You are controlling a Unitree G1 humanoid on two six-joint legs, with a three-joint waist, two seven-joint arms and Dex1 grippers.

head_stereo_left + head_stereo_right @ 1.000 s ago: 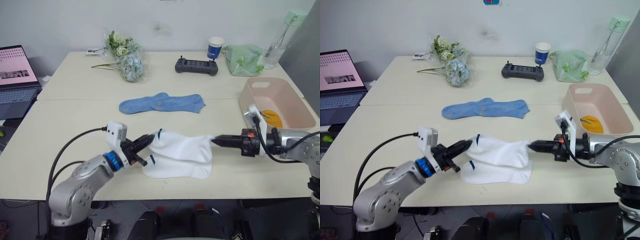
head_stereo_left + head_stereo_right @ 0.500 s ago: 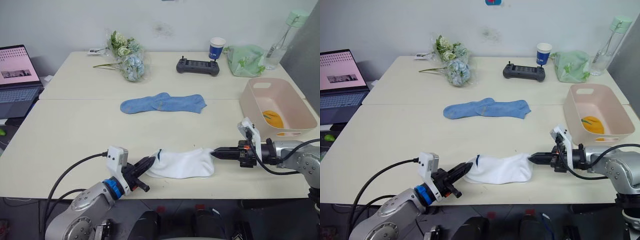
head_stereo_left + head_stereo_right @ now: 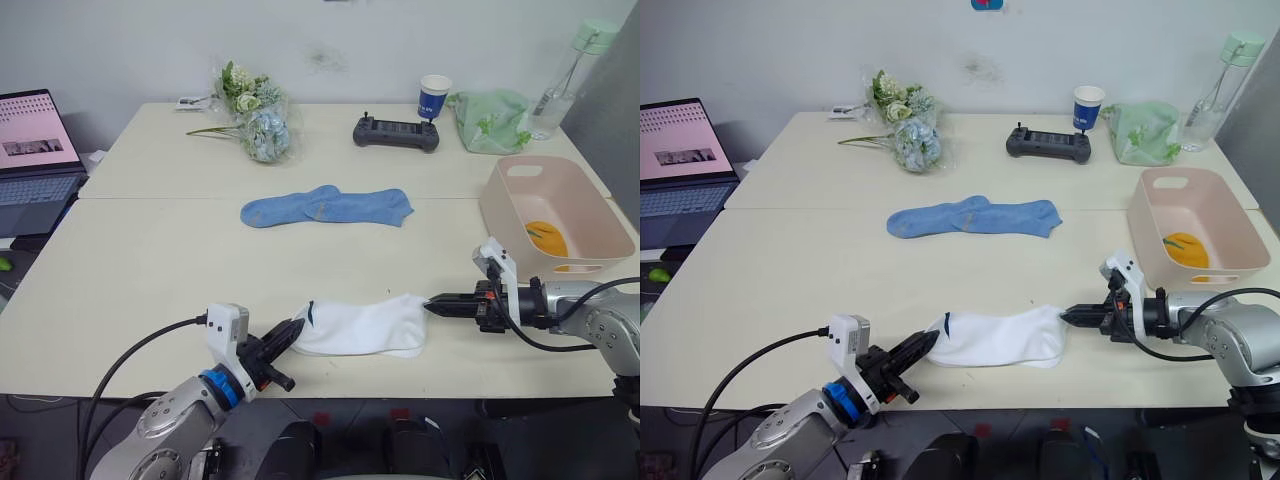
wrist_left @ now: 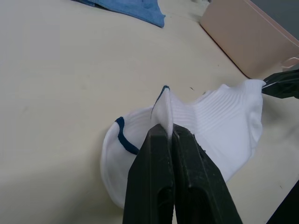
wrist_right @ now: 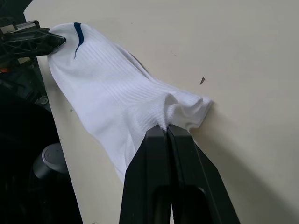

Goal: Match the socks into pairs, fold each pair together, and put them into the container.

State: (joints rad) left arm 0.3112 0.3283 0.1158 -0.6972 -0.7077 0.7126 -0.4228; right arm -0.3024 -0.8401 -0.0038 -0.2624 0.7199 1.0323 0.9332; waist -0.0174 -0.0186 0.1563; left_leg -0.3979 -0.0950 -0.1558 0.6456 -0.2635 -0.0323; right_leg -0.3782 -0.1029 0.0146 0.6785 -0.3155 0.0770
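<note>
While both pincers hold the white socks (image 3: 360, 325) stretched flat near the counter's (image 3: 150, 260) front edge, the head views give this layout: left pincer (image 3: 290, 333) at the toe end, right pincer (image 3: 435, 303) at the cuff end, the stacked pair lying between them. Light blue socks (image 3: 325, 206) lie overlapped mid-counter, well apart from the white pair. Pink container (image 3: 585, 215) sits at the right edge, a mustard-orange sock (image 3: 545, 238) inside it. Along the far edge: bouquet (image 3: 250, 115), black controller (image 3: 394, 133), paper cup (image 3: 432, 96), green bag (image 3: 487, 120), bottle (image 3: 560, 75). Laptop (image 3: 35, 150) stands off the left side.

Left wrist view: black fingers (image 4: 159, 177) pressed together, nipping a fold of white cloth at the toe; dark toe mark (image 4: 122, 136) just beside. The other pincer's tip shows at the cuff end.

Right wrist view: fingers (image 5: 161, 182) shut tight on a bunched pinch of ribbed fabric at the cuff; the toe end with its dark mark is pinched by the left pincer on the far side.

Handling judgement: thin knit, very light, limp, stretchy, not fragile. It sags and creases wherever unsupported, and the two layers may slide apart. Best hold is at cuff and toe, catching both layers, then bringing one end over the other to fold.
</note>
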